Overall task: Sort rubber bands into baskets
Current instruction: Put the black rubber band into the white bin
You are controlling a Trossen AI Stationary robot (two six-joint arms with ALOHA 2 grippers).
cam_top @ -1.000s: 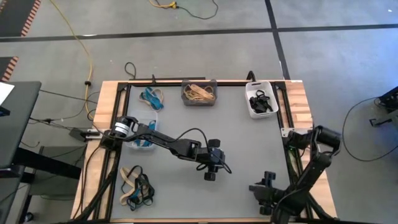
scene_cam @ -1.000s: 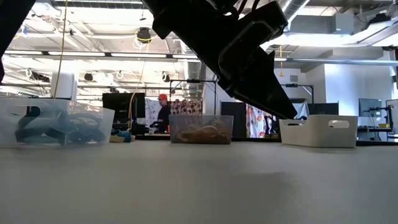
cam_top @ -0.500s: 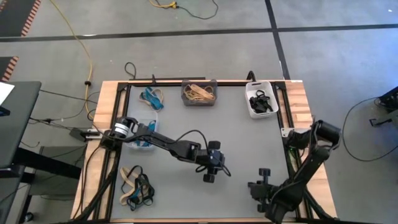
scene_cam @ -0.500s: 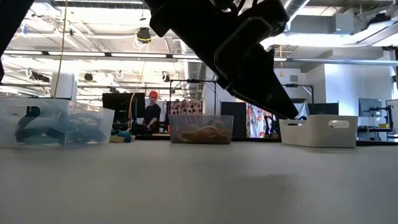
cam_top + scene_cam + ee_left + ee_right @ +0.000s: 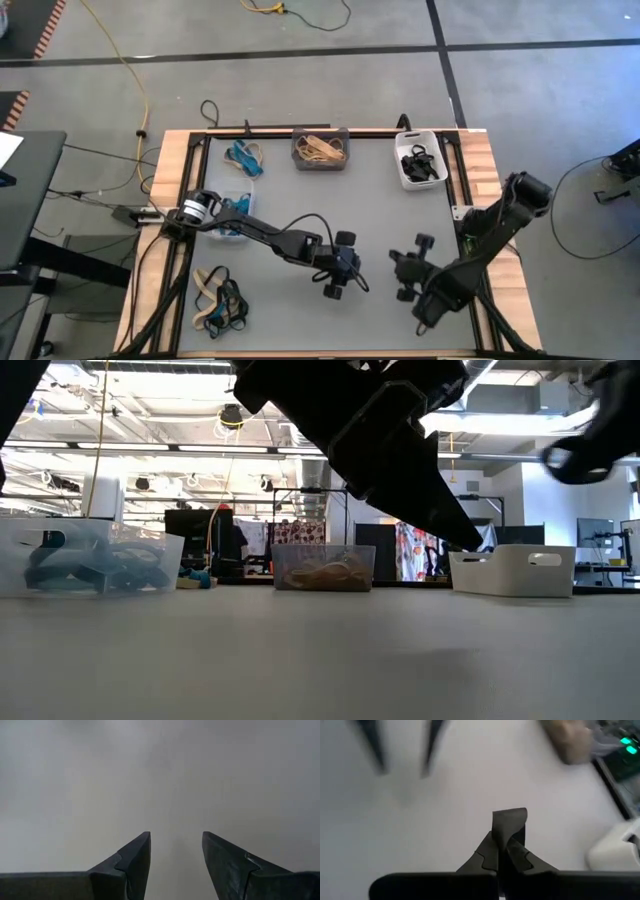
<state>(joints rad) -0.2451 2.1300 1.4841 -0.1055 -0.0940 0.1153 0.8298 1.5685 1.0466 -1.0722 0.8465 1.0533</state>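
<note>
You can see a pile of rubber bands [image 5: 220, 303] lying loose at the table's front left corner. More sit in the clear basket [image 5: 228, 215], half hidden under the left arm. The grey basket [image 5: 320, 150] and white basket [image 5: 419, 160] stand along the far edge. Your left gripper [image 5: 175, 862] hangs open over bare table, holding nothing. Your right gripper [image 5: 508, 832] is closed tight on a black band.

Two baskets are sitting along the far edge of the bench [image 5: 400, 230]: one [image 5: 320, 148] in the middle, one [image 5: 420, 160] at the right, each holding bands. A third bin [image 5: 228, 215] is lying under the left arm. A loose pile of bands [image 5: 220, 302] is lying at the near left corner. Both arms are hanging over the middle.
</note>
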